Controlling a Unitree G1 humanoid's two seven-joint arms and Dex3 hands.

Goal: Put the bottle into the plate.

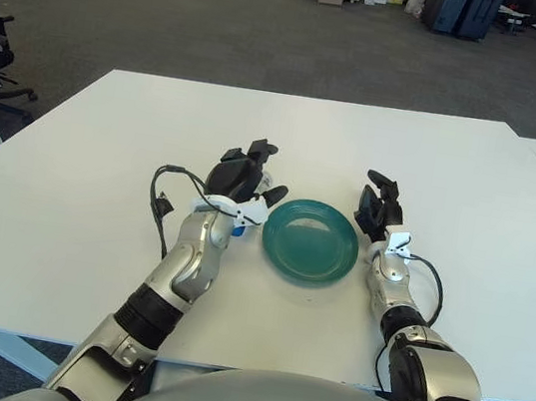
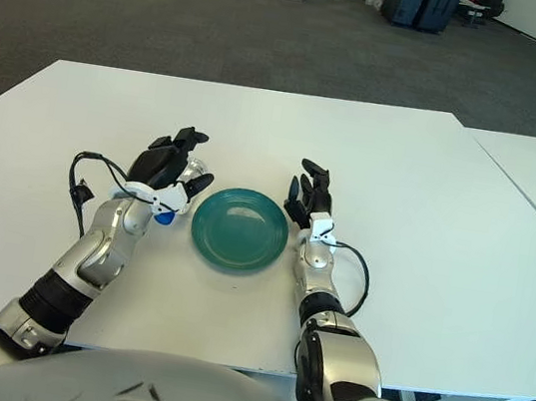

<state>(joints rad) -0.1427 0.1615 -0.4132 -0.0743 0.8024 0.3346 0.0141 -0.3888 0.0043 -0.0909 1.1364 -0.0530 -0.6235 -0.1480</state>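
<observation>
Left hand (image 1: pixel 242 177) sits just left of the green plate (image 1: pixel 311 238) on the white table (image 1: pixel 63 220), black fingers still open around the clear bottle (image 2: pixel 177 190); the bottle lies on the tabletop beside the plate's left rim, its blue cap (image 2: pixel 164 216) showing below the hand, and the grip is not yet closed on it. Right hand (image 1: pixel 378 206) shows at the plate's right edge, fingers loosely apart and holding nothing.
</observation>
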